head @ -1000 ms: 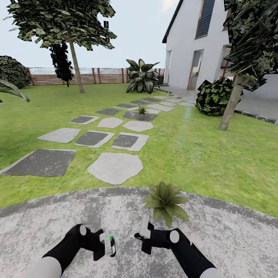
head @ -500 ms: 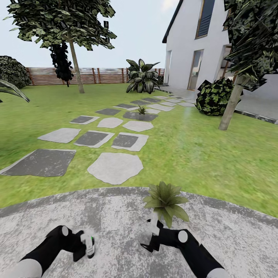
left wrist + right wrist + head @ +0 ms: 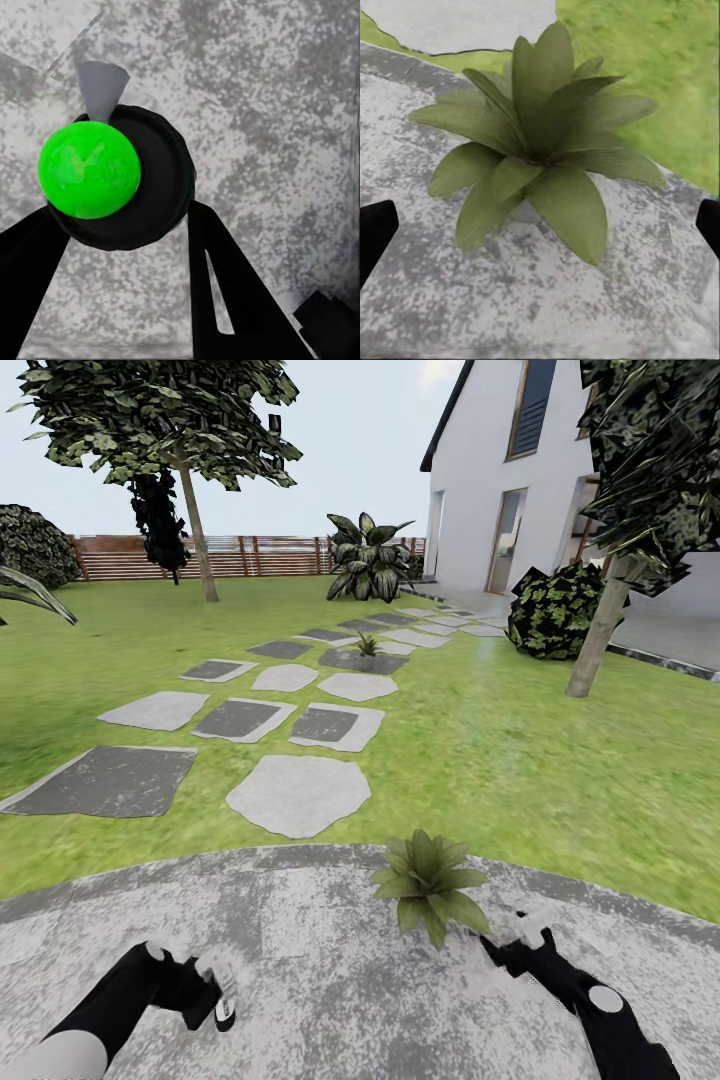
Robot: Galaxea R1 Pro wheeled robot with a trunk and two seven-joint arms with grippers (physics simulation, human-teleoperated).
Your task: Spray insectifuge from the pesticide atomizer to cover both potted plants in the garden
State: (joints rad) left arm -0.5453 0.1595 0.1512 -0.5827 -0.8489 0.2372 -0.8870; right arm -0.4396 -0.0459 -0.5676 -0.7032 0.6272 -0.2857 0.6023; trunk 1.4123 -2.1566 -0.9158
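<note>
Since the earlier frame our right end effector (image 3: 528,930) has swung out right of the near potted plant (image 3: 430,882), fingers spread, nothing held. Pesticide atomizer (image 3: 222,992) sits low left, clamped in our left end effector (image 3: 214,990) over the patio (image 3: 330,960). Second potted plant (image 3: 367,645) sits on the far slabs (image 3: 300,792).

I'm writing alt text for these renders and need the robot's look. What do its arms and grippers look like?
Both arms are smooth matte black with rounded segments, each bearing a white round disc near the wrist. The left arm turns pale grey toward the shoulder. The left gripper and right gripper have black fingertips and a pale piece behind them in the head view; in the wrist views the fingers are flat black wedges. No cables show.
</note>
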